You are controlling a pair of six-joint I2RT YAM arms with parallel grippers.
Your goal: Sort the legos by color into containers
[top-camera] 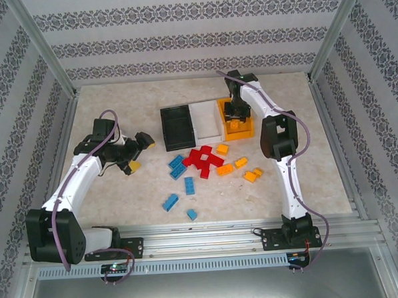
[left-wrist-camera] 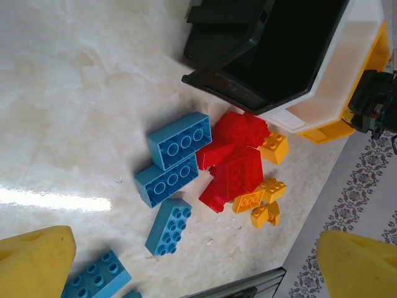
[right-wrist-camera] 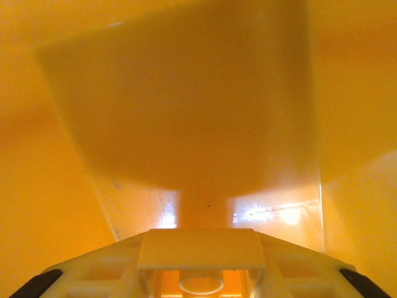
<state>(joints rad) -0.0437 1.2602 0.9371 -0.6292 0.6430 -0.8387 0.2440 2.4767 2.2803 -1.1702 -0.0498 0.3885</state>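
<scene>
One yellow lego (right-wrist-camera: 198, 256) sits between the right jaws.

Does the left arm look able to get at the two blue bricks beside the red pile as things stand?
Probably yes. The left gripper sits open to the left of the blue bricks with bare table between them, and the right gripper is off in the orange bin.

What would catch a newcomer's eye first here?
A bright jumble of red, blue and orange-yellow legos lies mid-table. Behind it stand a black bin, a white bin and an orange-yellow bin in a row, with the right pincer reaching into the orange-yellow one.
</scene>
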